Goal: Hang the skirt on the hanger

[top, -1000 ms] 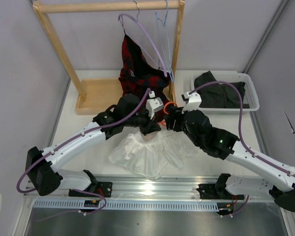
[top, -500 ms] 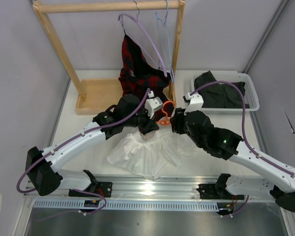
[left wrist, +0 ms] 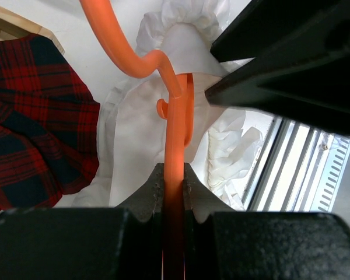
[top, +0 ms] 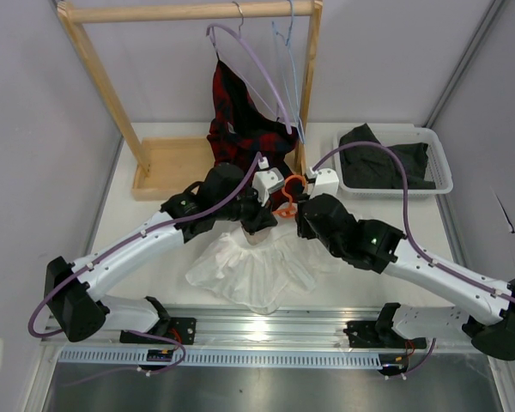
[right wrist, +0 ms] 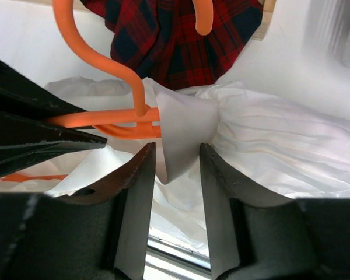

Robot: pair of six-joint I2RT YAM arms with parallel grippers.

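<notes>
Since a second ago your right gripper (right wrist: 174,169) has been closing around a skirt (right wrist: 268,151) fold just right of the hanger (left wrist: 174,175) bar, which runs left-right and is clamped by your left gripper (left wrist: 174,195).

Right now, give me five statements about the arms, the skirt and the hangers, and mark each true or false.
1. The left gripper is shut on the orange hanger. True.
2. The right gripper is clamped on the hanger's hook. False: its fingers bracket a raised fold of the white skirt.
3. The skirt hangs from the wooden rack. False: it lies on the table.
4. The plaid garment hangs on the lilac hanger. True.
5. The tray holds the skirt. False: it holds a dark cloth.
</notes>
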